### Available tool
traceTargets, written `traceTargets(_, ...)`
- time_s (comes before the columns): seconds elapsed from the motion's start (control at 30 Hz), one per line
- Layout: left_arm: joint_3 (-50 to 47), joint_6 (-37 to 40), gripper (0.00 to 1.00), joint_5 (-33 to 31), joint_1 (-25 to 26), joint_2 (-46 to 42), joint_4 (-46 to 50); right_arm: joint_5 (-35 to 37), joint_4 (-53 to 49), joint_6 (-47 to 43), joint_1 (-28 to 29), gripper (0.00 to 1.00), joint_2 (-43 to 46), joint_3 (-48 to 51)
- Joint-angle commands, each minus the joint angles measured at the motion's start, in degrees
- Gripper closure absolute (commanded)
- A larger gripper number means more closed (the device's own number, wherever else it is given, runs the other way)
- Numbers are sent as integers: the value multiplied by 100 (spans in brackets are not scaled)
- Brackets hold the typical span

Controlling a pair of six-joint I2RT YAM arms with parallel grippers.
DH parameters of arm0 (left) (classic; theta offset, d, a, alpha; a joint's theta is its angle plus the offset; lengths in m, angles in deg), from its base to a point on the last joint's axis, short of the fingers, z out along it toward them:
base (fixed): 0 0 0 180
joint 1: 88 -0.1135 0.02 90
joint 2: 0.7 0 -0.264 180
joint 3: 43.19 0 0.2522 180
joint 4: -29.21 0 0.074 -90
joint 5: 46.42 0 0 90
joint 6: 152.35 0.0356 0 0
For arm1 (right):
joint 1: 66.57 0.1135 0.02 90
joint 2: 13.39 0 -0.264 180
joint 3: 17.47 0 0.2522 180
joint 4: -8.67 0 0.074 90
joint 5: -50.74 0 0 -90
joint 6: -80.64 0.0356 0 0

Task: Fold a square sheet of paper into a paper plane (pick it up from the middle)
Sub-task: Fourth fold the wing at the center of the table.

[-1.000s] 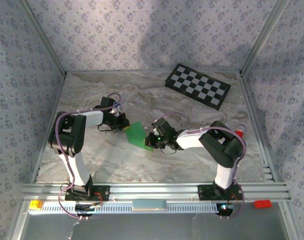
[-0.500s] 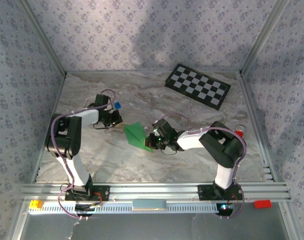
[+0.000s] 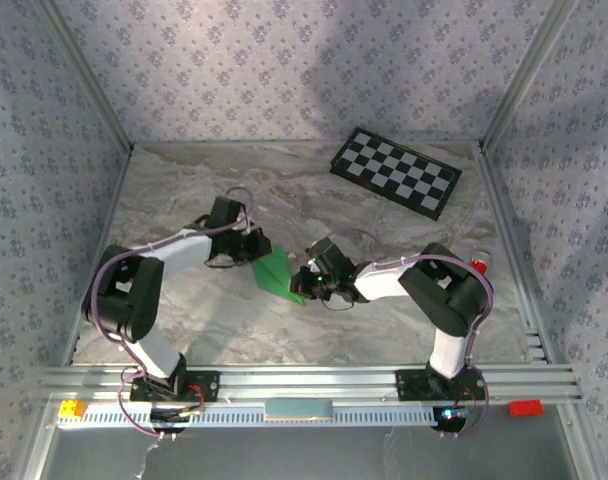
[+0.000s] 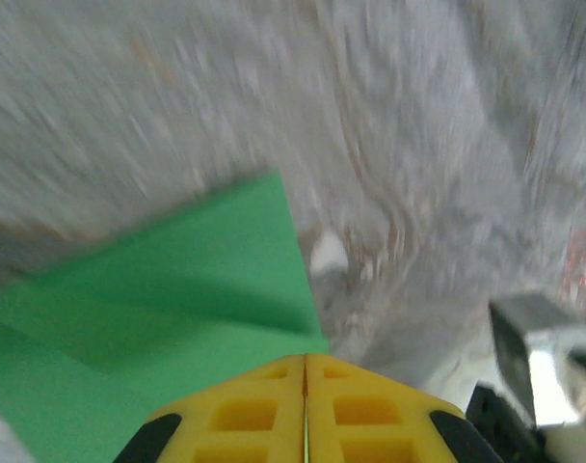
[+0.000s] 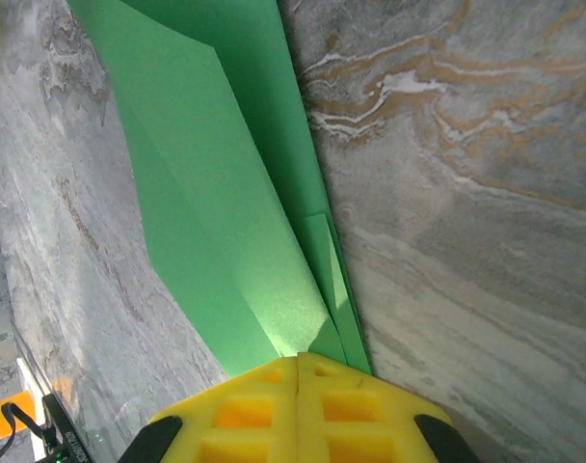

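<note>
**A:** Overhead, the marbled tabletop (image 3: 234,330) takes up the middle of the frame. The left arm (image 3: 179,245) reaches in from the lower left and the right arm (image 3: 384,278) from the lower right, both aimed at the centre.

**B:** And at the upper right there's the black-and-white checkerboard (image 3: 395,185), flat on the tabletop and well apart from both arms.

**A:** Now the green paper (image 3: 274,268), just left of centre, lying between the two arms. It's folded into overlapping layers with clear creases, and it narrows toward its lower right end.

**B:** Right wrist view: the paper runs down from the top of the frame, tapering to where the right fingers (image 5: 351,415) sit at the bottom edge. They're yellow and pressed tight together.

**A:** Are they pinching a layer?

**B:** Cannot tell. The tips meet the narrow end, and that's all I can say.

**A:** The left wrist view is blurred, but the left fingers (image 4: 245,415) are together too, at the bottom of the frame. Green paper fills the lower left, just beyond the tips.

**B:** Back overhead, the left fingers are at the paper's upper left edge and the right fingers at its lower right end.
</note>
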Motion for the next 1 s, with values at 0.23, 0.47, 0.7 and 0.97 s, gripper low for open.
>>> traceTargets(0.23,-421,237,95,-348,-251,622,-620,144,-822,117,46,100,-185,273)
traceTargets(0.47,-110,755,95,-620,-600,679,-179,145,-762,126,42,100,-221,319)
traceTargets(0.7,167,818,95,-610,-998,781,-44,102,-725,152,43,100,-273,314)
traceTargets(0.97,398,769,96,-677,-1109,788,149,90,-725,160,34,100,-273,287)
